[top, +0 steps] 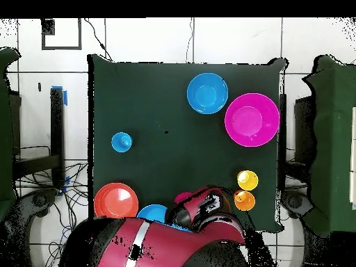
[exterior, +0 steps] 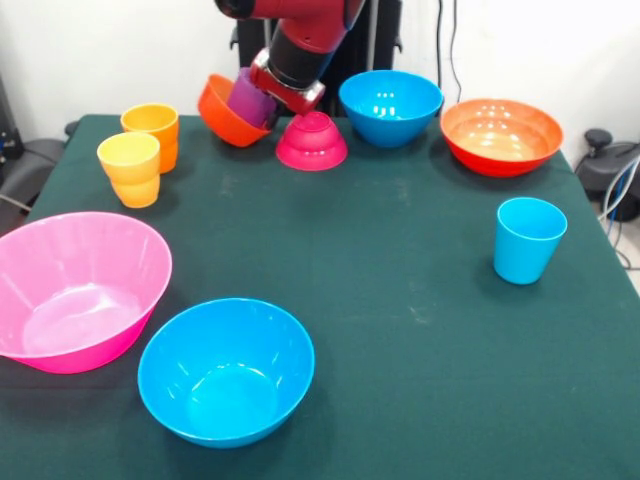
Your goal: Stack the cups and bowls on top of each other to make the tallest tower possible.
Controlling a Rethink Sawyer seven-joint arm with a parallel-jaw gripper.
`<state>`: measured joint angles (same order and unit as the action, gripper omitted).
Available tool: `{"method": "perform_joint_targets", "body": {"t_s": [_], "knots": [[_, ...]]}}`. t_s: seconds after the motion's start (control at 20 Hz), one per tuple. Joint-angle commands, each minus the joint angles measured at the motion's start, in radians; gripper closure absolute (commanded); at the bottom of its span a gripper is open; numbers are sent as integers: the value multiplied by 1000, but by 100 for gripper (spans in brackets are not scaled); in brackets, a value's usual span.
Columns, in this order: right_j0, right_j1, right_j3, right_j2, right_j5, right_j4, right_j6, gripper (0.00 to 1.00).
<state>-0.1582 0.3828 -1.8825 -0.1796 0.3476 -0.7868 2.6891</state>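
My gripper (exterior: 283, 92) hangs tilted at the table's far side, against a purple cup (exterior: 250, 98). The cup sits inside a small orange-red bowl (exterior: 222, 112) that is tipped on its side. The gripper holds them. A small magenta bowl (exterior: 311, 141) lies upside down just right of them. An orange cup (exterior: 152, 128) and a yellow-orange cup (exterior: 130, 168) stand at the left. A light blue cup (exterior: 528, 238) stands at the right. A large pink bowl (exterior: 75, 285) and a blue bowl (exterior: 225, 370) sit near the front.
A second blue bowl (exterior: 390, 105) and a wide orange bowl (exterior: 500, 135) sit at the far right. In the overhead view the arm (top: 167, 243) covers the table's bottom edge, next to the orange bowl (top: 115, 200). Cables lie beside the table.
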Motion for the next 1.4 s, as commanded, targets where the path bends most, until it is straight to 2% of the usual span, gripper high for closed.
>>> {"method": "perform_joint_targets", "body": {"t_s": [0.05, 0.2, 0.35, 0.65, 0.8, 1.05, 1.4], "knots": [[-75, -30, 114, 118, -78, -148, -197, 100], [-151, 82, 46, 166, 5, -151, -310, 100], [-208, 161, 5, 204, 60, -155, -387, 100], [-255, 216, -1, 230, 77, -190, -417, 100], [-264, 167, 26, 242, 52, -208, -391, 100], [-256, 6, 125, 261, -41, -253, -307, 100], [-283, -100, 147, 301, -56, -238, -260, 100]]}}
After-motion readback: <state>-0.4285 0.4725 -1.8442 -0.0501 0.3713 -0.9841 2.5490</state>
